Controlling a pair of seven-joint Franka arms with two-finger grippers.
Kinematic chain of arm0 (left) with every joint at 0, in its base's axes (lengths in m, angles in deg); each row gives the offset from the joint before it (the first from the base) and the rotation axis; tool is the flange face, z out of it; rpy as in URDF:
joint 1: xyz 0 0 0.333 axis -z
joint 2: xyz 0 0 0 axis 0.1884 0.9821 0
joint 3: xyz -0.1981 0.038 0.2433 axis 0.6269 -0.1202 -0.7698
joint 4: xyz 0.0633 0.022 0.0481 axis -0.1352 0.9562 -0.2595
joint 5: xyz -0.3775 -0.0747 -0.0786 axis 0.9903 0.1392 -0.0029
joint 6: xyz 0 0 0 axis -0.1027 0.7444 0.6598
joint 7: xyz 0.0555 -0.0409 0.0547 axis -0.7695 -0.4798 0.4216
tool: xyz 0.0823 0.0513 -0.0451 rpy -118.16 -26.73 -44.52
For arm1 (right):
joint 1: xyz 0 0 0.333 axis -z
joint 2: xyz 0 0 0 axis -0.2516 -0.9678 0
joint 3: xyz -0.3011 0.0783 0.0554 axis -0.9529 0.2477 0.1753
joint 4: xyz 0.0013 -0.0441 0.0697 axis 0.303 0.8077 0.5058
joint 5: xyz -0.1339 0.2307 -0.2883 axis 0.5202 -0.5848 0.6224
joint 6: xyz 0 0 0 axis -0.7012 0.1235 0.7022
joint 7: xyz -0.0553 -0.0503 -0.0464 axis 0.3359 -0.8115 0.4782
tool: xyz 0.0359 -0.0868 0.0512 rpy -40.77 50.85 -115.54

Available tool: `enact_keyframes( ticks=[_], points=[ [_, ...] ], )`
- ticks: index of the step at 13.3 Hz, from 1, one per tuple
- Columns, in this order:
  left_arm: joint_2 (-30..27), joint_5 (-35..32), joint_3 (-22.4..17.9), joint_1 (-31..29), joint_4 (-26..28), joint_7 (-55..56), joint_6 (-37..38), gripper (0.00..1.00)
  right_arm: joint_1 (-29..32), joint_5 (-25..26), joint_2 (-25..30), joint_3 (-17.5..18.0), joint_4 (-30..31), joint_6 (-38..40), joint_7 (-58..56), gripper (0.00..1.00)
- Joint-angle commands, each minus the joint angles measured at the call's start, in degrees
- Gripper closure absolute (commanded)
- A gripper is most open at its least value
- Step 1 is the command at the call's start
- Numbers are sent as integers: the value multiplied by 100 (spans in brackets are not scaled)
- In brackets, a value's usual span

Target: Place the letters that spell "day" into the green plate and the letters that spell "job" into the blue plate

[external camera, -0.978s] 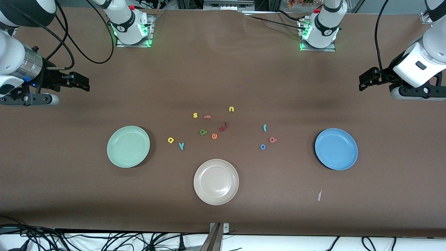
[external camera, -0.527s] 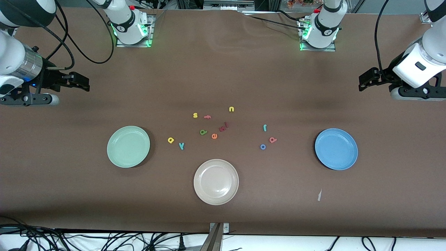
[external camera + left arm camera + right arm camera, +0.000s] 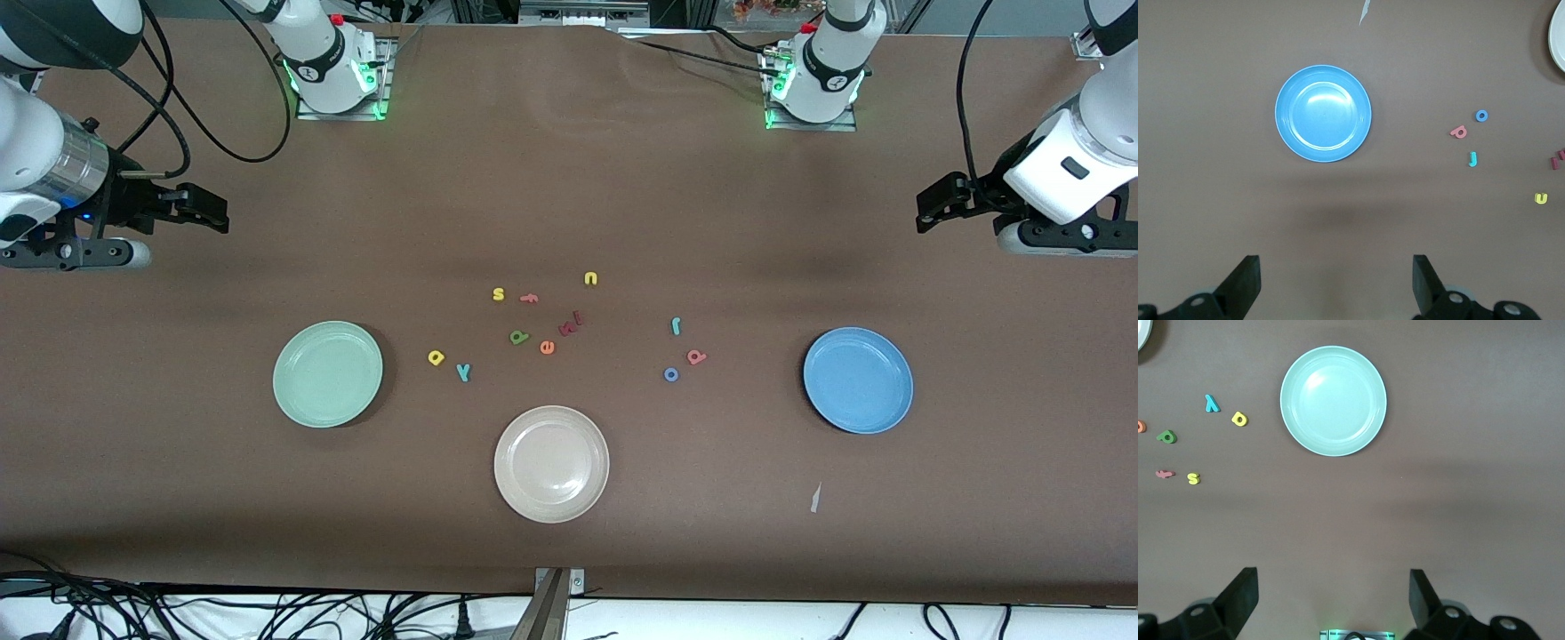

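Observation:
The mint-green plate [image 3: 328, 374] [image 3: 1333, 401] lies empty toward the right arm's end. Beside it on the cloth are the yellow a [image 3: 436, 357] [image 3: 1239, 419], teal y [image 3: 463, 372] [image 3: 1211, 403] and dark green d [image 3: 519, 337] [image 3: 1167, 437]. The blue plate [image 3: 858, 380] [image 3: 1323, 113] lies empty toward the left arm's end, with the teal j [image 3: 676, 326] [image 3: 1473, 159], pinkish-red b [image 3: 697, 356] [image 3: 1459, 132] and blue o [image 3: 671, 374] [image 3: 1481, 115] beside it. My right gripper [image 3: 219, 215] [image 3: 1333, 597] and left gripper [image 3: 926, 212] [image 3: 1336, 280] hover open and empty over bare cloth at the table's two ends.
A beige plate [image 3: 551, 464] sits nearest the front camera, mid-table. Yellow s [image 3: 498, 293], pink f [image 3: 529, 298], yellow u [image 3: 590, 278], orange e [image 3: 547, 348] and dark red letters [image 3: 569, 324] lie among the middle letters. A scrap of tape [image 3: 815, 498] lies near the blue plate.

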Motion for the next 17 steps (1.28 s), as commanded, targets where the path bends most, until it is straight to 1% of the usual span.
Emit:
enact_keyframes(
  ticks=[1,14,17],
  points=[
    [93,-88,24,-137,-186,-104,100,0,32,10,4,13,-25,19,-97,0],
    [93,-44,33,-138,-194,-104,100,0,32,10,4,-4,-68,19,-193,0],
    [93,-44,33,-138,-194,-104,100,0,32,-104,4,4,-69,-7,-193,0]
  ],
)
